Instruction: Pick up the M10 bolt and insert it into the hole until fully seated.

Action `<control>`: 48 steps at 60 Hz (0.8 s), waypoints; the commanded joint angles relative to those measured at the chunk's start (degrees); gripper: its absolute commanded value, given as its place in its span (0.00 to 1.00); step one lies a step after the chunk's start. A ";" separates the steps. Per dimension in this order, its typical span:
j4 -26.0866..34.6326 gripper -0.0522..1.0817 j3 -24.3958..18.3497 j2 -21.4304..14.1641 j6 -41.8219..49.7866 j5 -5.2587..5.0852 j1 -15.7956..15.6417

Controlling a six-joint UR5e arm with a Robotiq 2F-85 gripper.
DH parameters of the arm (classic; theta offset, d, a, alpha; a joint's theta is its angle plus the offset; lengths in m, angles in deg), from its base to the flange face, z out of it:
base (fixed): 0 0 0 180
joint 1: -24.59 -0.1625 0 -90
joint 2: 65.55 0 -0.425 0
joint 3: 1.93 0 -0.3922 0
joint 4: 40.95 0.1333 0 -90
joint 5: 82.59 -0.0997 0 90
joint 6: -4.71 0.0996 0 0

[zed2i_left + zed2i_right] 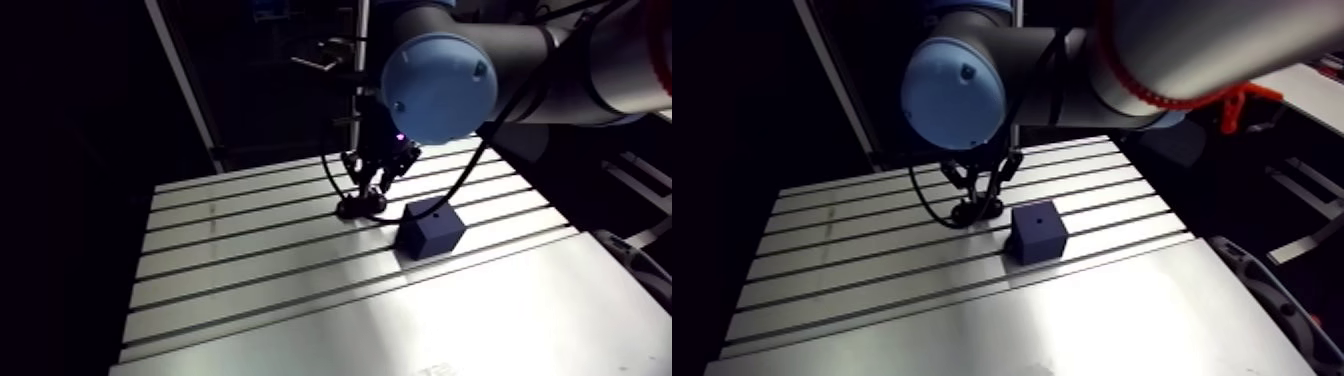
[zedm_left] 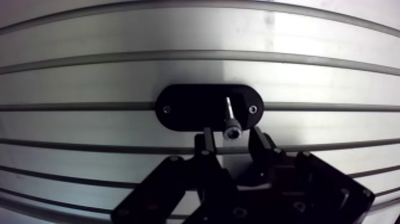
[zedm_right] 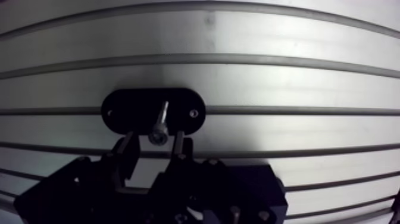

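Wrist view, bolt: The bolt (image 2: 231, 126) stood head-up in a black oval holder (image 2: 184, 107) with its shank running down into it. This seemingly offered the head to a grasp from above.
Wrist view, gripper: The gripper (image 2: 231, 134) hung right over the bolt. Its fingers (image 2: 205, 146) were apart, one on each side of the head, with a sliver of gap on both sides. Nothing was clamped.
Wrist view, holder: It lay flat on the table (image 2: 119, 77) across one slot. A small screw near each end likely kept it from shifting under a pull.
Wrist view, room: Bare table ran ahead of the holder and to both its sides. The only close edges were the holder's own around the shank, so a straight lift looked safest.
Arm view, block: A dark blue block (image 1: 430, 228) sat just beside the holder without touching it. Both were nearer the table's far edge than its near one. The hole (image 1: 1038, 217) opened in the block's top face, so the bolt would have to enter from above.
Arm view, room: The wide near part of the table was free, and the right edge was well apart from the block. The short gap between holder and block left little sideways travel, so the bolt would need to rise above the block's top edge before crossing.
Arm view, progress: This was judged to be the grasp step, with the bolt not yet picked and the hole looking unfilled.
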 commanded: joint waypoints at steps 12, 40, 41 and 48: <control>-0.06 0.60 0.00 0.05 0.04 -0.02 0.00; 0.02 0.62 0.00 0.14 -0.05 0.07 0.00; 0.02 0.62 0.00 0.14 -0.05 0.07 0.01; 0.02 0.62 -0.09 0.38 -0.05 0.07 0.00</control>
